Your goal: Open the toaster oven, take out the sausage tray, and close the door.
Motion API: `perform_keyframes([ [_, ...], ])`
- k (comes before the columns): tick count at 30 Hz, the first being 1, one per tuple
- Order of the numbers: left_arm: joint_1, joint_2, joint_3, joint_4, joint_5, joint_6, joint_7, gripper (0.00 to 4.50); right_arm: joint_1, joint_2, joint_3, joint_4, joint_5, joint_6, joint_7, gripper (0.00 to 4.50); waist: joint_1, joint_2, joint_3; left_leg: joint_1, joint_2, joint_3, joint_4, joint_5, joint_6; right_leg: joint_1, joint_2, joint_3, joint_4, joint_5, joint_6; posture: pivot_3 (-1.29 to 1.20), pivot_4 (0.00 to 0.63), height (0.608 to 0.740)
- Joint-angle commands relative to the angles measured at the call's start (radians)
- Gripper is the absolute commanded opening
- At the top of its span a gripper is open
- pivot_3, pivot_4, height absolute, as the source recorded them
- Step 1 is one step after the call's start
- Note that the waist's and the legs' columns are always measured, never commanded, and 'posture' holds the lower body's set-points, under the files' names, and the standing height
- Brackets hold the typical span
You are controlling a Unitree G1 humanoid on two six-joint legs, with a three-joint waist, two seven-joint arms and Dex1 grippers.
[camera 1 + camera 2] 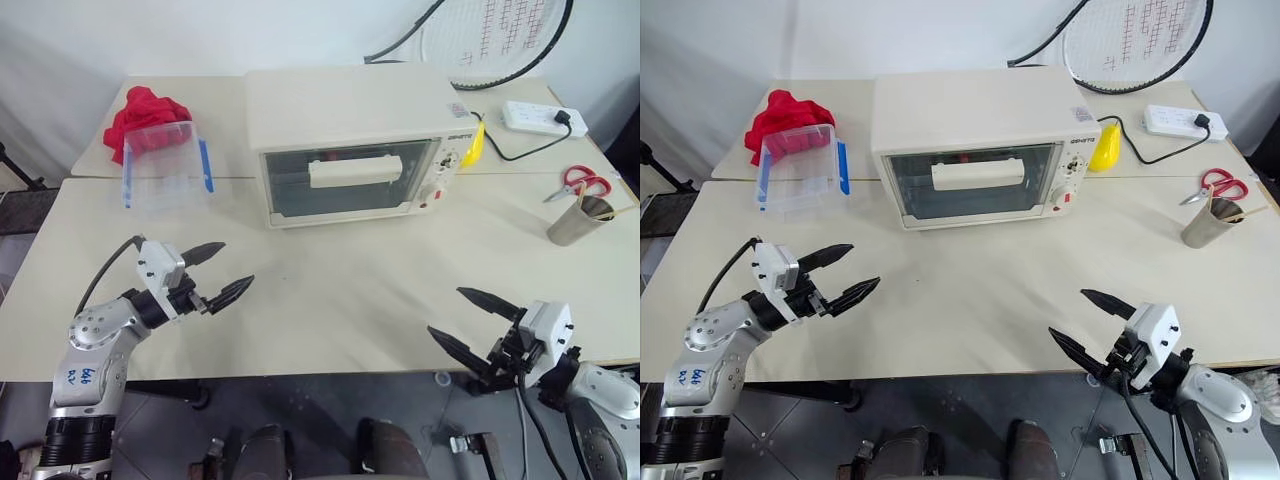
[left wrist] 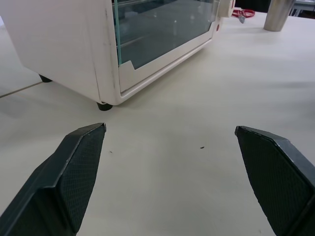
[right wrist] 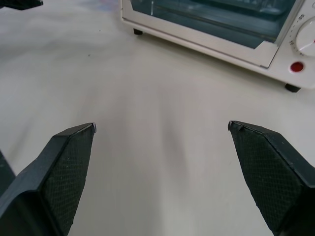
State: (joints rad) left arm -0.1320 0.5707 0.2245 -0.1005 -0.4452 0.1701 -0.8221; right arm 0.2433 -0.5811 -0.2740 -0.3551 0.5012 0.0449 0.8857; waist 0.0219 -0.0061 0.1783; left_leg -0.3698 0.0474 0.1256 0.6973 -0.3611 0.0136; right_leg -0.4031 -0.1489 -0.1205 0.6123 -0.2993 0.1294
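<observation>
Two grippers hover wide open over the cream table (image 1: 330, 300), holding and touching nothing: the left gripper (image 1: 218, 272) near the table's left front, the right gripper (image 1: 472, 320) near its right front edge. Both point toward the toaster oven (image 1: 355, 140), which sits well apart at the back with its door (image 1: 350, 180) shut. Behind the glass, glare and the bar handle (image 1: 355, 171) hide the inside, so I can't make out the sausage tray.
</observation>
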Motion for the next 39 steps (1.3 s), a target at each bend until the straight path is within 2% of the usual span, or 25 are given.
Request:
perform_keyframes([
  [1, 0.002, 0.013, 0.034, -0.044, -0.084, 0.044, -0.032, 4.48, -0.041, 0.000, -0.011, -0.037, 0.070, 0.043, -0.012, 4.50, 0.000, 0.000, 0.000, 0.000, 0.000, 0.000, 0.000, 0.000, 0.000, 0.000, 0.000, 0.000, 0.000, 0.000, 0.000, 0.00, 0.150, 0.740],
  [4, -0.009, 0.088, 0.108, -0.067, -0.271, 0.163, -0.176, 4.48, -0.159, -0.014, 0.011, -0.063, 0.202, 0.196, -0.046, 4.50, -0.010, 0.000, 0.000, 0.000, 0.001, 0.000, 0.001, 0.000, 0.000, 0.000, 0.000, 0.000, 0.001, 0.000, 0.000, 0.00, 0.150, 0.740],
  [10, -0.068, 0.156, 0.167, -0.040, -0.349, 0.249, -0.191, 4.48, -0.446, -0.008, 0.070, 0.014, 0.300, 0.385, -0.083, 4.50, -0.024, 0.001, 0.000, -0.001, 0.001, 0.000, 0.001, 0.000, -0.001, -0.004, 0.000, 0.001, 0.006, -0.001, -0.002, 0.00, 0.150, 0.740],
  [12, -0.088, 0.156, 0.167, -0.045, -0.343, 0.243, -0.186, 4.48, -0.551, 0.001, 0.105, 0.075, 0.288, 0.419, -0.078, 4.50, -0.024, 0.000, 0.000, -0.001, 0.000, 0.001, 0.001, 0.000, 0.000, -0.005, 0.000, 0.001, 0.006, -0.001, -0.002, 0.00, 0.150, 0.740],
  [15, -0.088, 0.124, 0.174, -0.089, -0.362, 0.252, -0.148, 4.48, -0.779, 0.055, 0.175, 0.270, 0.218, 0.423, -0.075, 4.50, -0.028, 0.000, 0.000, -0.002, 0.000, 0.002, 0.002, 0.000, 0.000, -0.006, 0.000, 0.001, 0.007, -0.001, -0.002, 0.00, 0.150, 0.740],
  [19, -0.062, 0.091, 0.181, -0.140, -0.372, 0.257, -0.113, 4.48, -0.923, 0.090, 0.218, 0.447, 0.128, 0.351, -0.013, 4.50, -0.027, 0.000, 0.000, -0.002, 0.001, 0.005, 0.000, 0.000, 0.000, -0.008, 0.000, 0.001, 0.008, -0.001, -0.002, 0.00, 0.150, 0.740],
  [28, -0.022, 0.078, 0.193, -0.185, -0.374, 0.256, -0.074, 4.48, -0.995, 0.127, 0.245, 0.542, 0.066, 0.300, 0.108, 4.50, -0.030, 0.000, 0.000, -0.002, 0.001, 0.015, 0.001, 0.000, 0.000, -0.009, 0.000, 0.001, 0.008, -0.001, -0.002, 0.00, 0.150, 0.740],
  [35, 0.007, 0.059, 0.196, -0.195, -0.377, 0.252, -0.048, 4.48, -0.970, 0.141, 0.211, 0.512, 0.078, 0.255, 0.154, 4.50, -0.032, 0.000, 0.000, -0.002, 0.001, 0.015, 0.000, 0.000, 0.000, -0.010, 0.000, 0.002, 0.008, -0.001, -0.002, 0.00, 0.150, 0.740],
  [39, 0.010, 0.062, 0.211, -0.179, -0.381, 0.251, -0.039, 4.48, -0.931, 0.117, 0.226, 0.465, 0.074, 0.228, 0.237, 4.50, -0.034, 0.000, 0.000, -0.002, 0.001, 0.016, 0.000, 0.000, 0.000, -0.010, 0.000, 0.002, 0.008, -0.001, -0.002, 0.00, 0.150, 0.740],
])
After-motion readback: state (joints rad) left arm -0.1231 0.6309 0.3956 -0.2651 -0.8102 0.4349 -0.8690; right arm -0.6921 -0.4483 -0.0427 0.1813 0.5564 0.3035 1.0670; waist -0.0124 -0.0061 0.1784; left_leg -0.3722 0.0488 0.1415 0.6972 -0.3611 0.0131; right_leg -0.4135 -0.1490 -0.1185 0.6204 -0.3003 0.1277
